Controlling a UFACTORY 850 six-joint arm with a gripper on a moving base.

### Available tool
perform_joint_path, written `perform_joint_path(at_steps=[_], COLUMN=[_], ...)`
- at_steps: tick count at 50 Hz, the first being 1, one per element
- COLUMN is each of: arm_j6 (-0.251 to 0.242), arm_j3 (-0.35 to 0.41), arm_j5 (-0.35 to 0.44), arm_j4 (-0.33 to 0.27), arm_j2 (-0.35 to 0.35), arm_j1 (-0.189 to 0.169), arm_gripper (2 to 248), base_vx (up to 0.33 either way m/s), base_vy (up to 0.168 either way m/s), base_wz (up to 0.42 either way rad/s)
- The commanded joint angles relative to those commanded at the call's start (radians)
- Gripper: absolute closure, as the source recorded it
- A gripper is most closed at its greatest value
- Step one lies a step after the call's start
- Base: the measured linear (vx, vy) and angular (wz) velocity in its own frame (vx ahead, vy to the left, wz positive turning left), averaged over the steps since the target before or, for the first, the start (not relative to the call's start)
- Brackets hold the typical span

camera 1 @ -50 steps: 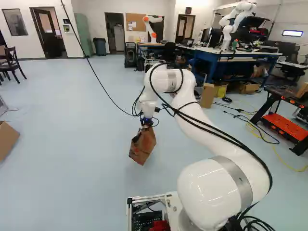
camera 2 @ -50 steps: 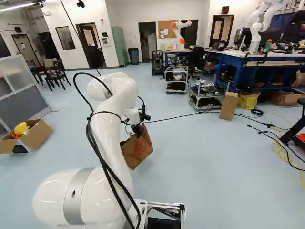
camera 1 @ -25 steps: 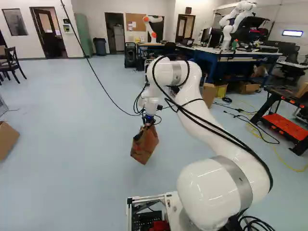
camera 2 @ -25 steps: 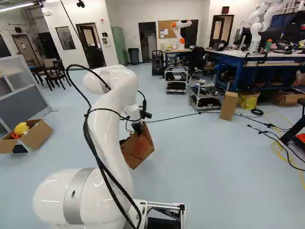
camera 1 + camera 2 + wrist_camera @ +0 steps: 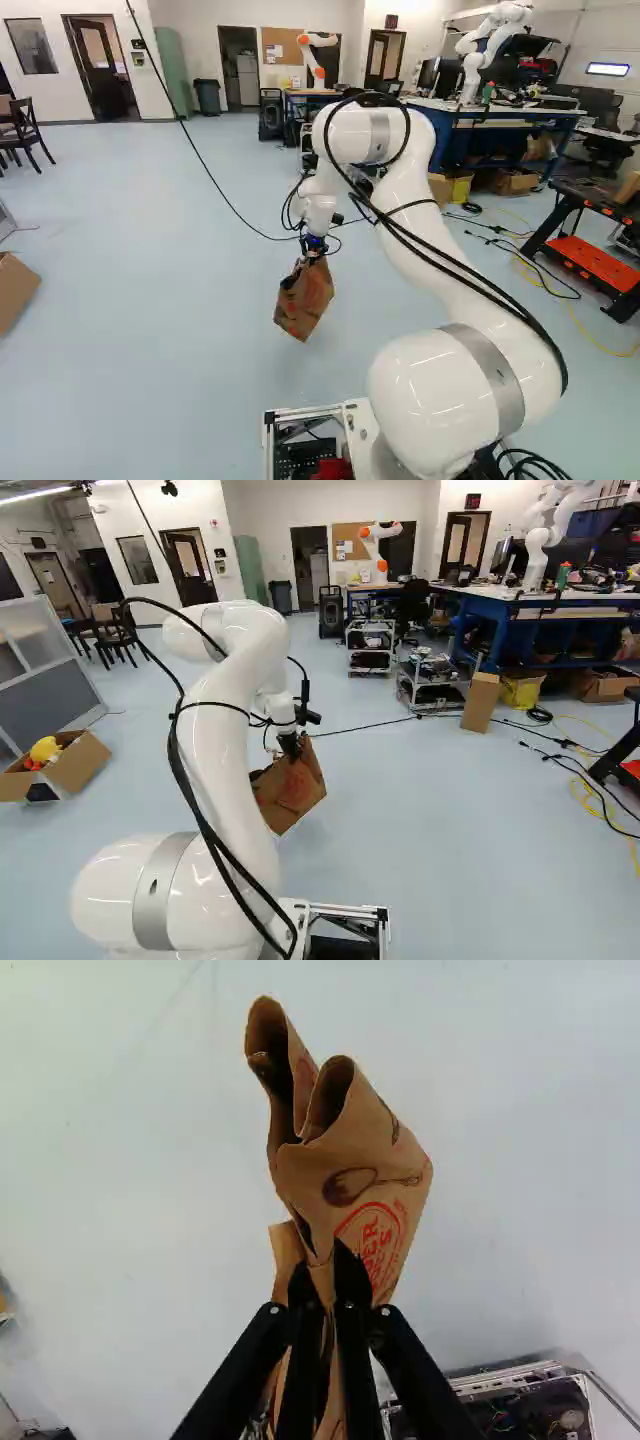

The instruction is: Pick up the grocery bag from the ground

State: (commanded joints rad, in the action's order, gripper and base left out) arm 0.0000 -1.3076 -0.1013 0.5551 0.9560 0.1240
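Pale blue floor (image 5: 150, 250) lies under the brown paper grocery bag (image 5: 305, 298), which hangs askew — 1 lower corner pointing down — and looks clear of the ground. Directly above it, the gripper (image 5: 327, 1276) has its 2 fingers closed on a crumpled fold of the bag's upper paper. The bag's body drops below that pinch, slanted rather than plumb, so a straight, gentle rise would suit the next move; a jerk could swing it or tear the fold. From the near side the white arm (image 5: 225, 740) reaches out; an open cardboard box (image 5: 78, 765) sits well to the left.
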Motion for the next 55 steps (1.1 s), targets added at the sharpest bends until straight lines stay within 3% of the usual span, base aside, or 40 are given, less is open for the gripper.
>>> perform_joint_path(at_steps=[55], arm_j6=[0.0], arm_j3=[0.271], arm_j5=[0.0], arm_j4=[0.0], arm_j2=[-0.281], arm_j1=[-0.047], arm_gripper=[228], base_vx=[0.0], base_vy=[0.0], base_wz=[0.0])
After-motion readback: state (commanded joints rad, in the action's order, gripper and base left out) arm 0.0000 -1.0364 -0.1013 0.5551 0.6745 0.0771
